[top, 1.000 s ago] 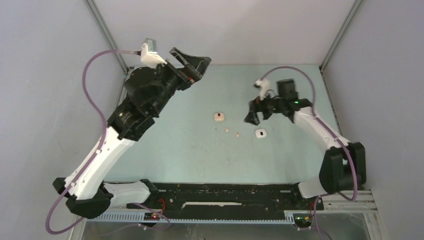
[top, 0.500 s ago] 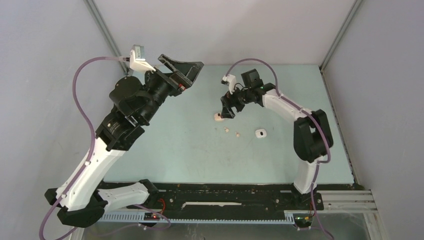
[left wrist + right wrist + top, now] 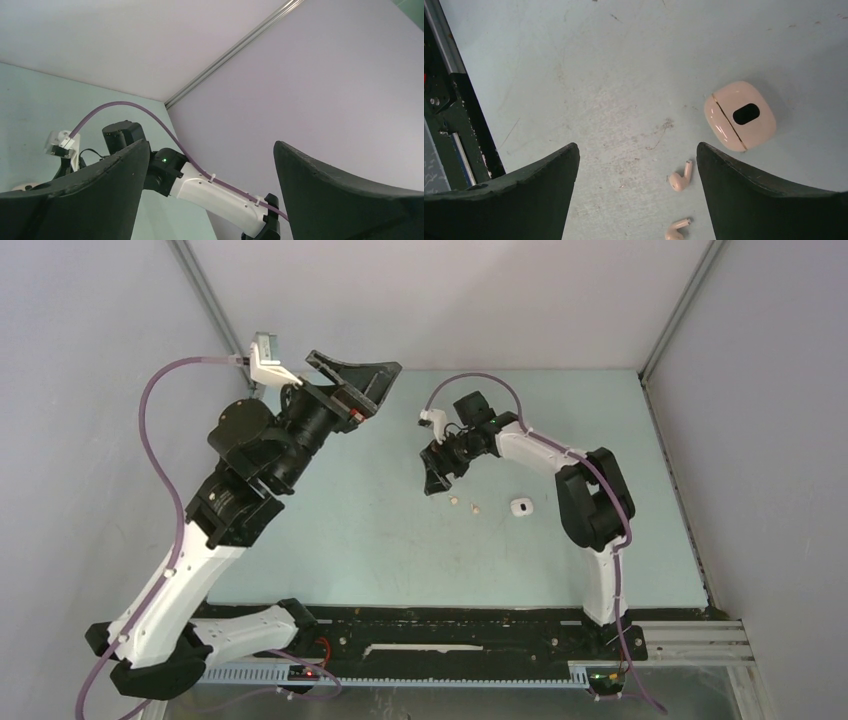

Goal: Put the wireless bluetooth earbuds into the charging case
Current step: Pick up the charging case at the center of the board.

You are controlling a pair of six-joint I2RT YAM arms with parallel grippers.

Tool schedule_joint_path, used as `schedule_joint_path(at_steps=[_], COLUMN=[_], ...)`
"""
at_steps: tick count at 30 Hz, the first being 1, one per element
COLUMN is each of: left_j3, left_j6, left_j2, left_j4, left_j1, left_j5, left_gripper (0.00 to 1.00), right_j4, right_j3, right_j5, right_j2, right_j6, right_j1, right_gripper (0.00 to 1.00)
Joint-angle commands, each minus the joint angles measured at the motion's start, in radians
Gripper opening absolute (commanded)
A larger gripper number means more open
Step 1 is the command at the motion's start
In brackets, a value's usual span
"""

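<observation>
Overhead, right hand (image 3: 434, 478) apparently hides tan case (image 3: 740, 116); earbuds (image 3: 680, 179) beside it.

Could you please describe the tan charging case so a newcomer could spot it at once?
On the pale green table, look just below the right gripper. The tan case lies beside two tiny tan earbuds: it is far bigger than they are, rounded with a dark oval on top, and tan where the other case is white.

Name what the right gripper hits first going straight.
Likely bare table between the open fingers of the right gripper; a tan earbud lies just inside one finger and might be clipped. Depth is unclear.
</observation>
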State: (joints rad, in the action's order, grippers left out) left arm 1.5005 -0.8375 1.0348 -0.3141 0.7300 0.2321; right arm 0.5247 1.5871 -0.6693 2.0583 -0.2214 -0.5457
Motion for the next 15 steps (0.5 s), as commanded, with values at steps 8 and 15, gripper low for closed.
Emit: schedule_joint_path(at_steps=[8,15], left_j3=[-0.247,-0.650], left_j6=[0.193,0.389], left_j2=[-0.139,-0.347], left_j4=[0.150,0.305], left_j1=[0.000,0.000], left_j5=[0.193,0.212], left_gripper=[1.00,1.00], right_j4=[0.144,0.171], right_j3=[-0.011,-0.100], right_j5=[-0.063,-0.058], right_j2=[0.013,-0.063], right_j6=[-0.012,-0.030], right_j1=[-0.006,-0.028], right_gripper=[0.82,0.79])
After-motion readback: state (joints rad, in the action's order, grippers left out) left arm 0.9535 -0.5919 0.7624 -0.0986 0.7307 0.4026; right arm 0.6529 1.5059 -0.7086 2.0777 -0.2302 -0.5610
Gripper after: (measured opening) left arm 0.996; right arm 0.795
